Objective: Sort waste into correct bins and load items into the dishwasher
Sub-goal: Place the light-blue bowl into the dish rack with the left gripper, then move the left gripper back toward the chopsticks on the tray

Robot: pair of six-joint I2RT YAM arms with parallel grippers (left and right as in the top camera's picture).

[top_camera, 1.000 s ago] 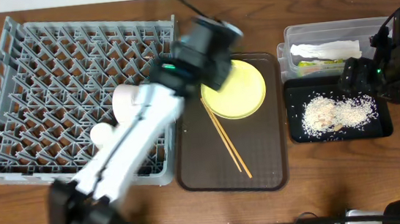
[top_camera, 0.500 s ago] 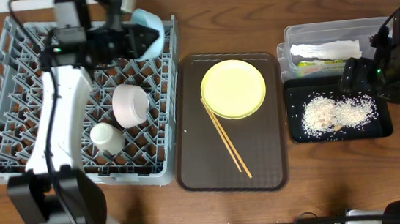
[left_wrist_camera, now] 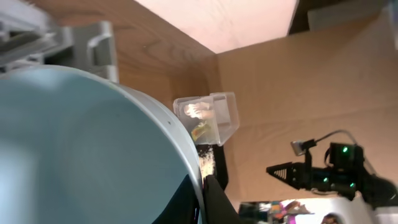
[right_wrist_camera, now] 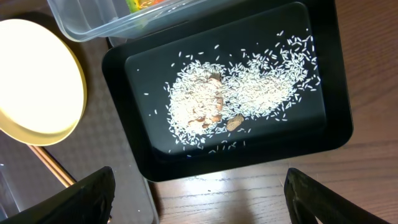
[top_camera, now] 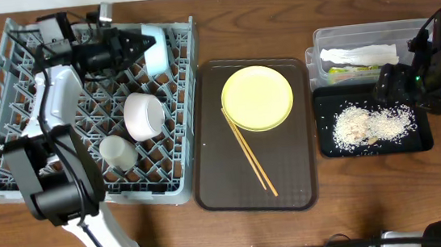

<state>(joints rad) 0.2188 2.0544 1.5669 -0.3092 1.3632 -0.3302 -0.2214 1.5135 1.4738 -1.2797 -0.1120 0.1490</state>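
Moved: left gripper (top_camera: 138, 44) and its light blue bowl (top_camera: 155, 50), both lower and further in than half a second ago. Then poised above the far rim of the large grey plastic dish rack (top_camera: 7, 95), now down among the pegs of its far right corner.
Bowl attitude: tipped on edge, hollow facing back along the left arm. Contact with the pegs likely, but not certain from overhead.
Left grip: closed on the bowl's rim, one dark finger (left_wrist_camera: 208, 205) lying against the edge in the wrist view. Not yet let go.
Unmoved: right gripper (top_camera: 391, 84), hovering over the shallow black rectangular tray (top_camera: 425, 138). Fingers (right_wrist_camera: 87, 193) spread wide, nothing between them.
Already racked: round white bowl (top_camera: 143, 115) and small white cup (top_camera: 116, 152), near each other in the rack's middle rows.
Waste: crumpled white paper napkin (top_camera: 358, 52) and green-and-orange wrapper (top_camera: 351, 66) in the clear plastic rectangular tub (top_camera: 374, 29). Whitish rice scraps (top_camera: 370, 123) on the black tray. Sorting apparently complete.
Still to load: round yellow plate (top_camera: 257, 97) and pair of thin wooden chopsticks (top_camera: 249, 151), both on the brown serving tray (top_camera: 290, 173), chopsticks just beside the plate's left edge.
Meaning for the task: third of five items all but placed. Release and withdrawal the probable next step, then plate and chopsticks.
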